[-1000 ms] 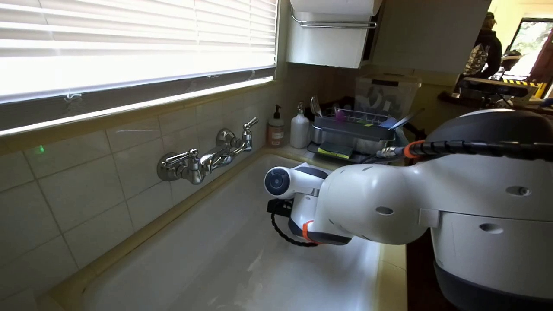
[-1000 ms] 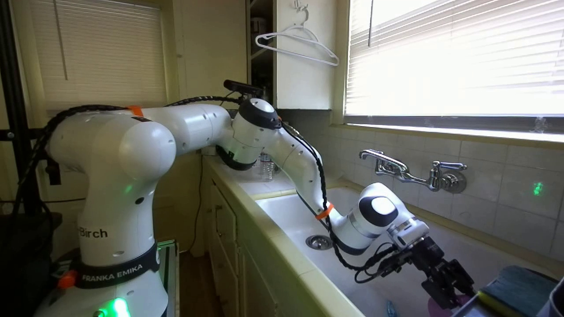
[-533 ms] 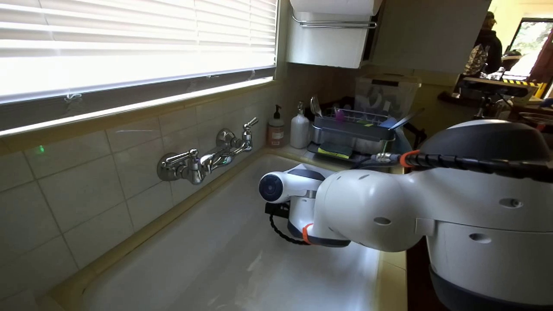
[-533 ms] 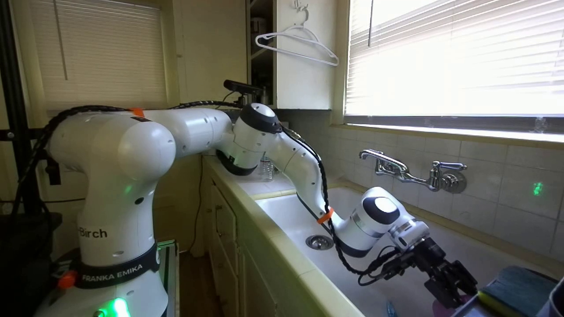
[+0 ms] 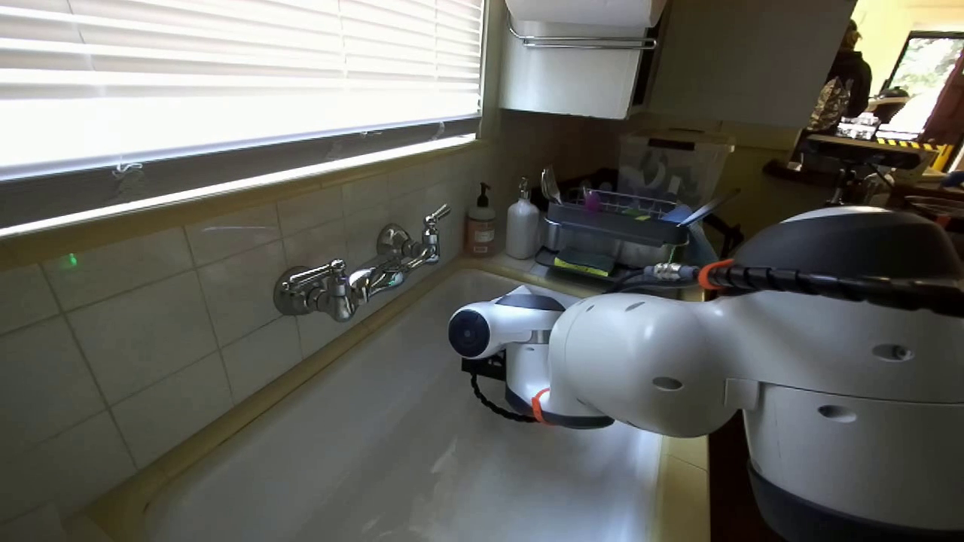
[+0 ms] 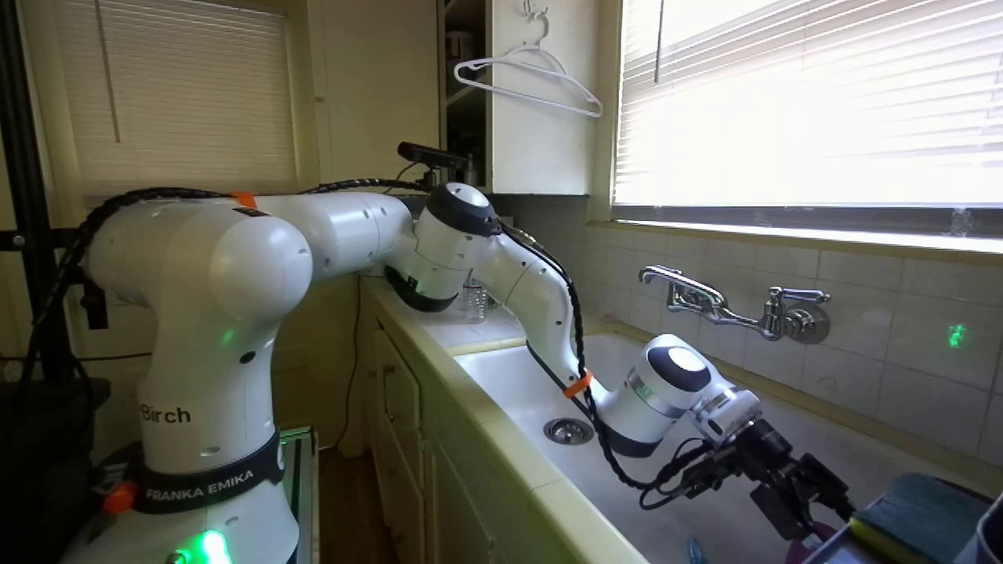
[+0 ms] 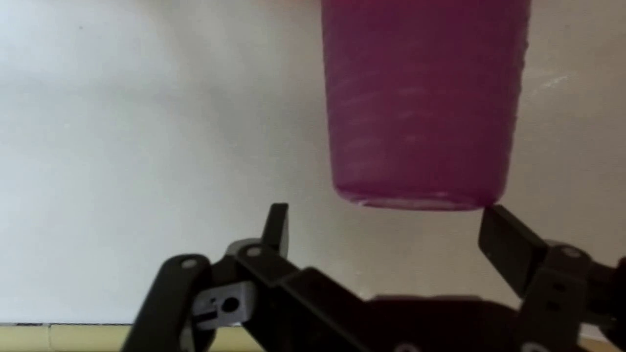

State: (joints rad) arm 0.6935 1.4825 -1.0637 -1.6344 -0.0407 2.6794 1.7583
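Observation:
In the wrist view a purple cup (image 7: 420, 107) lies on the white sink surface, its narrow base facing my gripper (image 7: 389, 227) and its far end cut off by the top edge. The jaws stand wide, with nothing between them. The right fingertip (image 7: 499, 220) meets the corner of the base in the picture; whether it touches, I cannot tell. Well left of the cup is the left fingertip (image 7: 277, 222). In an exterior view the gripper (image 6: 819, 517) points down into the sink, with the cup (image 6: 801, 548) mostly hidden beneath it. Elsewhere the arm hides the gripper.
A sponge (image 6: 917, 513) lies by the gripper at the sink's end. Near the front wall of the sink is a small blue item (image 6: 696, 550). The faucet (image 6: 721, 305) juts from the tiled wall. Two soap bottles (image 5: 522, 226) and a dish rack (image 5: 617, 222) stand beyond the sink.
The jaws have spread wider. The arm has dipped slightly at the elbow, but the gripper has hardly moved. Less of the purple cup shows beneath the gripper, farther right than before.

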